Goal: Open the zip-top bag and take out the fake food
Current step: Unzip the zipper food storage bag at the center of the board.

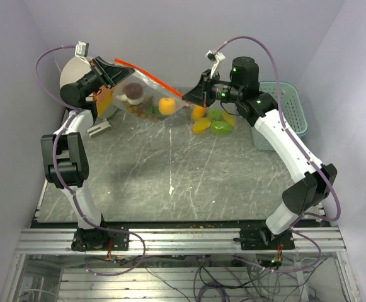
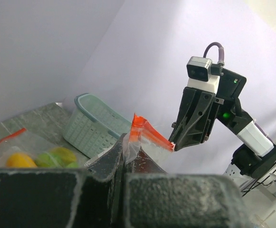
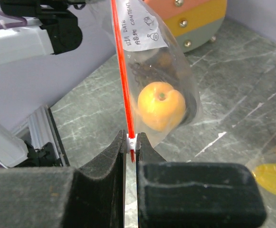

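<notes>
The zip-top bag (image 1: 143, 94) hangs stretched in the air between my two grippers at the back of the table. Its red-orange zip strip (image 1: 151, 77) runs along the top. My left gripper (image 1: 115, 73) is shut on the bag's left corner (image 2: 137, 137). My right gripper (image 1: 189, 99) is shut on the white zip slider (image 3: 132, 140) at the strip's right end. Fake food sits inside the bag: an orange fruit (image 1: 166, 106), large in the right wrist view (image 3: 161, 105), and brown lumps (image 1: 133, 92). The right gripper (image 2: 193, 124) shows in the left wrist view.
Yellow and green toy pieces (image 1: 212, 123) lie on the table below my right gripper, under clear plastic with a red strip (image 2: 4, 142). The pale teal basket (image 1: 288, 107) stands at the back right. A round peach, yellow and grey object (image 3: 195, 19) stands at the back left.
</notes>
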You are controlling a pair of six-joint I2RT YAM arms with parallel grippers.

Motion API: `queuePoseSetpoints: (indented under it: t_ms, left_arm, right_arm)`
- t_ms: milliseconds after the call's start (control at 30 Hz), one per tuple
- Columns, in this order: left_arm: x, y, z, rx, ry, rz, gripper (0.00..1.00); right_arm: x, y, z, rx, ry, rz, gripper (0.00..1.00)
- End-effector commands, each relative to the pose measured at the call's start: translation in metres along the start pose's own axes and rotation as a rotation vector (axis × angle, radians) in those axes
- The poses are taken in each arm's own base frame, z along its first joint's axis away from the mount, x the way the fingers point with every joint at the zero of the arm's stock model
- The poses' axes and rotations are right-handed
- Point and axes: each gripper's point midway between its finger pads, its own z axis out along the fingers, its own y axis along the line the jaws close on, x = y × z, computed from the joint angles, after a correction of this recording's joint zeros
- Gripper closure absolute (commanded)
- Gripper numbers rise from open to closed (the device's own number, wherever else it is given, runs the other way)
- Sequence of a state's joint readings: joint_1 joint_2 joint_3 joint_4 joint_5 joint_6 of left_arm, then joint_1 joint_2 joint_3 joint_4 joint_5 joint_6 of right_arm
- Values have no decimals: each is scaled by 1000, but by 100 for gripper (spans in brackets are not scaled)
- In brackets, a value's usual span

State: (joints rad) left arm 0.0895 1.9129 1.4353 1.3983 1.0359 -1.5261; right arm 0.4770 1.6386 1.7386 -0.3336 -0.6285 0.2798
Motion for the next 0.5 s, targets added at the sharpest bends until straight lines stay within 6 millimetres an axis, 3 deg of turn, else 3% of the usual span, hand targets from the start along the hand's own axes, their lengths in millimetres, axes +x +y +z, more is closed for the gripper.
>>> queuePoseSetpoints:
  t_ms: [0,167,267,467]
  left_arm:
    - [-22,-24,-3,20,-75,98,93]
    - [-25,-25,-3,16,-74,104,93]
    - [-23,-39,-2,81,-59,104,93]
    - [9,-58,6,198,74,36,93]
  right_arm:
    - [-2,-11,-12,85,31,-66,100]
    - [2,-15,-14,104,52,-79,100]
    - [0,-9,-11,69,38,-68,98]
    - [-22,4,-5,-5,-17,-67,69]
